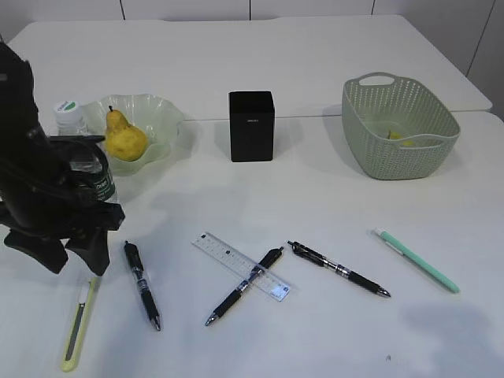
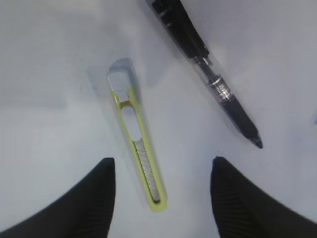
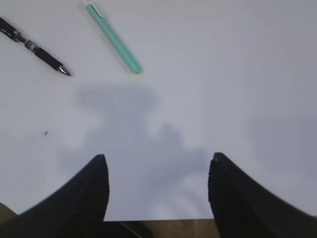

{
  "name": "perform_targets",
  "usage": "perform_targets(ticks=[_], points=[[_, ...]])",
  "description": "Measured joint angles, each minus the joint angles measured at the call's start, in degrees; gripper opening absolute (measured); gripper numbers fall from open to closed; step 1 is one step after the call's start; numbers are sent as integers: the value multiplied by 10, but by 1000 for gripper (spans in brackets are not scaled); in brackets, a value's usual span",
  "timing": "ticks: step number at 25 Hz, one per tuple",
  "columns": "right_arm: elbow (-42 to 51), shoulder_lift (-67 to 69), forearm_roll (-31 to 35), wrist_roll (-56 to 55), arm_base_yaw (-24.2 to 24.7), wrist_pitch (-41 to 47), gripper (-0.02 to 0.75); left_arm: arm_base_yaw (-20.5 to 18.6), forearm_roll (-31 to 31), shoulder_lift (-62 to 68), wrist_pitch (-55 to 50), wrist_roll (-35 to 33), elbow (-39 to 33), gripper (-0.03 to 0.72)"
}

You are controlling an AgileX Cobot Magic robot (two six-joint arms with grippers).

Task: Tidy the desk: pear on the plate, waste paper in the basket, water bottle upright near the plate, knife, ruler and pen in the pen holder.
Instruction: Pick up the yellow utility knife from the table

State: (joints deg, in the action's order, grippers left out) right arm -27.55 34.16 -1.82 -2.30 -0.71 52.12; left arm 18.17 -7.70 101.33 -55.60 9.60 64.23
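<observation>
The yellow pear (image 1: 124,140) lies on the pale green glass plate (image 1: 164,112). The water bottle (image 1: 71,115) stands upright left of the plate, mostly hidden by my left arm. A yellow knife (image 1: 79,324) lies at the front left. In the left wrist view the knife (image 2: 136,144) lies between the fingers of my open left gripper (image 2: 163,166), which hovers above it (image 1: 77,264). A clear ruler (image 1: 240,265) lies mid-table under a black pen (image 1: 242,287). The black pen holder (image 1: 251,126) stands at centre. My right gripper (image 3: 157,161) is open and empty.
Two more black pens (image 1: 142,283) (image 1: 339,270) and a green pen (image 1: 417,260) lie on the table. The green basket (image 1: 400,153) at the right holds something yellow (image 1: 402,140). The right wrist view shows the green pen (image 3: 113,38), a black pen (image 3: 34,49) and the table's front edge.
</observation>
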Motion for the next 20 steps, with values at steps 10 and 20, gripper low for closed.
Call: perform_targets(ticks=[10,20], points=[[0,0,0,1,0,0,495,0,25,29,10,1,3,410],[0,0,0,1,0,0,496,0,25,49,10,4,5,426]])
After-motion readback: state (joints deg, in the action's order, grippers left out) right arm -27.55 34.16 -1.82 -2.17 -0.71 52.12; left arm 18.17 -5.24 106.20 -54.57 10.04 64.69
